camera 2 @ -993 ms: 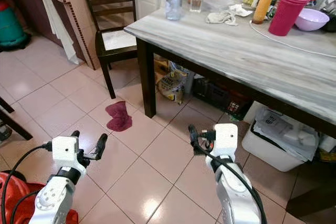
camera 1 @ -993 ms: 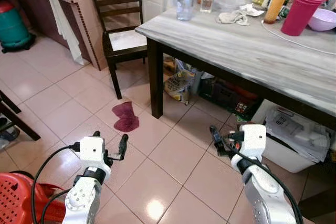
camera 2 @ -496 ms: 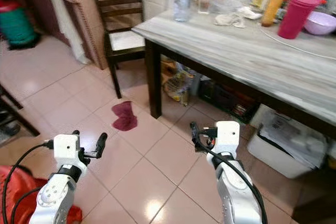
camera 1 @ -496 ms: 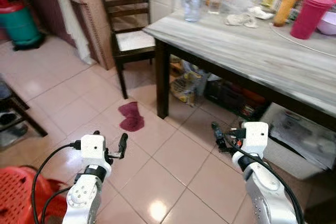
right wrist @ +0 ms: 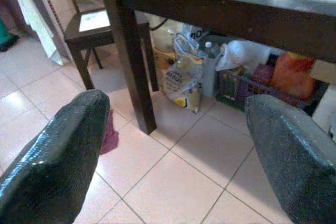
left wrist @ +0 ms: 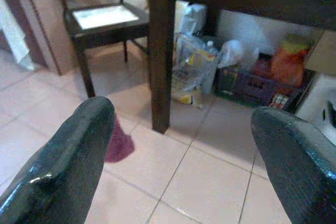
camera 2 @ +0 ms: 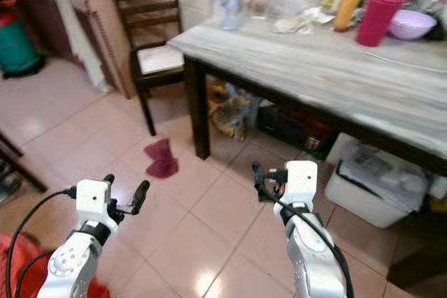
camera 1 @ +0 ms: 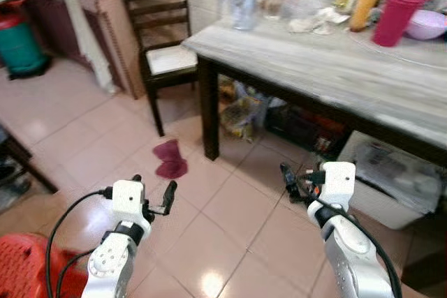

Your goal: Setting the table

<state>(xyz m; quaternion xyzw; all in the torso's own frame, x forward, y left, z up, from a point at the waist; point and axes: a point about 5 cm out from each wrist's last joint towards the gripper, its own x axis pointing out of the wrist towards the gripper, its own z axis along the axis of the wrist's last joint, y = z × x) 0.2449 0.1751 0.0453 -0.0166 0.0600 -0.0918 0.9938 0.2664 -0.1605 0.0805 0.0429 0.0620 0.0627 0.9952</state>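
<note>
No text, label or number is sharp enough to be read.

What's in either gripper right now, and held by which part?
Nothing is held. The left gripper and the right gripper both hang over the floor tiles short of the table, fingers spread, with bare floor showing between them in the wrist views.

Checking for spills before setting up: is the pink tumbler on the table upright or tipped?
Upright. The pink tumbler stands on its base on the table, lid uppermost.
</note>
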